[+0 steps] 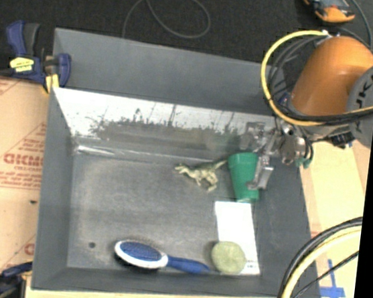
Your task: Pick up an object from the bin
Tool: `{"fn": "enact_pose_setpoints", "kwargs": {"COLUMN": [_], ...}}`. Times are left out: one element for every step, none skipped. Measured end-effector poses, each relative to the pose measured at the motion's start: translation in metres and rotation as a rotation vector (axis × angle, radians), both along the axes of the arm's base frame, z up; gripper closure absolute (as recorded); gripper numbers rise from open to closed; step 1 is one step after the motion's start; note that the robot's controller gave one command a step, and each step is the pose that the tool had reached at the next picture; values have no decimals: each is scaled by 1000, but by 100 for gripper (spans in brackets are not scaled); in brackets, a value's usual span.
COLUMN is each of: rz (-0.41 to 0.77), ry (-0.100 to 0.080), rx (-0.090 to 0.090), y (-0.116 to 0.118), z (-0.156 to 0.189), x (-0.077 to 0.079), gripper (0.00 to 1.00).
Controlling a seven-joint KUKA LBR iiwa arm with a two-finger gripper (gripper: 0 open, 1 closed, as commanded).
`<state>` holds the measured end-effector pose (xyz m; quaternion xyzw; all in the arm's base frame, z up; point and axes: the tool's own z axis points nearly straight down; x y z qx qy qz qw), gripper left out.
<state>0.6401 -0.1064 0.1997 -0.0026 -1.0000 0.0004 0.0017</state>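
Your gripper (260, 169) is at the green cup's (240, 177) right edge; can't tell if it's gripping. In the bin (57, 183): dinosaur (199, 174) just left of the cup, with card (234, 222), stone (228, 258) and brush (143, 255) below the cup.

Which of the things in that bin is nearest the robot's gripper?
The green cup at the back right: the gripper overlaps its right edge. The toy animal, white card, brush and round stone lie farther off.

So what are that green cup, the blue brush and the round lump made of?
The green cup looks like plastic: even colour, smooth, fairly matte. The brush seems plastic too: blue handle, white rim round a blue pad. The round grey-green lump looks dull and rough, maybe stone or sponge; can't tell.
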Motion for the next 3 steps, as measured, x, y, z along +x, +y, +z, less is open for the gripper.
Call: {"fn": "enact_pose_setpoints", "kwargs": {"rz": [2, 354, 628], "ry": [-8, -9, -9], "rx": [-1, -1, -1], "y": [0, 0, -11], "z": [5, -30, -53], "x": [1, 6, 13], "gripper": [0, 0, 0]}}
